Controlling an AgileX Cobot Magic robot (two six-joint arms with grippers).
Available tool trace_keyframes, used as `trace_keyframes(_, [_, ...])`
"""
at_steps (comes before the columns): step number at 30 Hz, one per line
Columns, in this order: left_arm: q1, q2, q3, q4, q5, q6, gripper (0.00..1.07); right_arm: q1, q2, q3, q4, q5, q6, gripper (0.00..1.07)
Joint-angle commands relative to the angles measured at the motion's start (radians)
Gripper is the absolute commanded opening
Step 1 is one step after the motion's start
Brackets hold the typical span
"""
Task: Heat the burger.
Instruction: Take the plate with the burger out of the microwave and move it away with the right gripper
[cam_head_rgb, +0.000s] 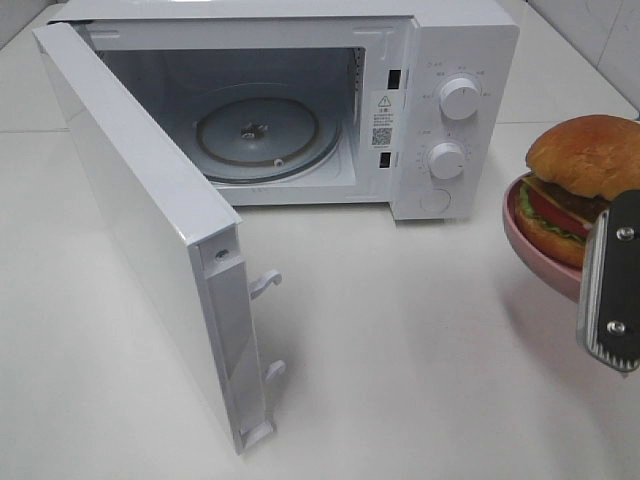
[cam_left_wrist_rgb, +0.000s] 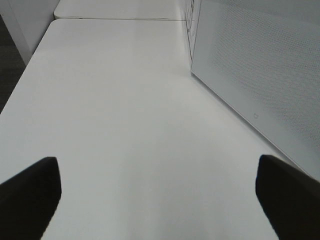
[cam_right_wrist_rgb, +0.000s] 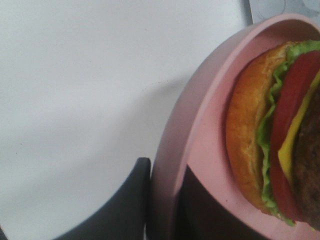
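While the microwave (cam_head_rgb: 300, 110) door (cam_head_rgb: 150, 230) stands open, the right gripper (cam_right_wrist_rgb: 162, 200) clamps the pink plate (cam_head_rgb: 535, 255) carrying the burger (cam_head_rgb: 580, 180), lifted near the table's right edge. Loading and heating remain; the left gripper (cam_left_wrist_rgb: 155, 195) hangs spread and empty.

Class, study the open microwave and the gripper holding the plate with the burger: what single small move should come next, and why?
Probably carry the pink plate, pinched at its rim by the right gripper, leftward toward the microwave opening. Its door stands wide open, the glass turntable is bare, and the burger still sits right of the control knobs.
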Motion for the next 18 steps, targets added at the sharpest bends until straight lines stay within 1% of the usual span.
trace_keyframes(1, [0.002,-0.004,0.0,-0.001,-0.011,0.002,0.98,-0.005,-0.014,-0.01,-0.08,0.014,0.143,0.0])
trace_keyframes(6, [0.002,-0.004,0.0,-0.001,-0.011,0.002,0.98,-0.005,-0.012,-0.01,-0.092,0.034,0.255,0.0])
trace_keyframes(13, [0.002,-0.004,0.0,-0.001,-0.011,0.002,0.98,-0.005,0.006,-0.01,-0.118,0.042,0.33,0.0])
trace_keyframes(14, [0.002,-0.004,0.0,-0.001,-0.011,0.002,0.98,-0.005,0.019,-0.01,-0.148,0.056,0.392,0.0])
trace_keyframes(15, [0.002,-0.004,0.0,-0.001,-0.011,0.002,0.98,-0.005,0.019,-0.01,-0.148,0.056,0.392,0.0])
trace_keyframes(17, [0.002,-0.004,0.0,-0.001,-0.011,0.002,0.98,-0.005,0.062,-0.01,-0.196,0.102,0.545,0.0])
trace_keyframes(18, [0.002,-0.004,0.0,-0.001,-0.011,0.002,0.98,-0.005,0.062,-0.01,-0.196,0.102,0.545,0.0])
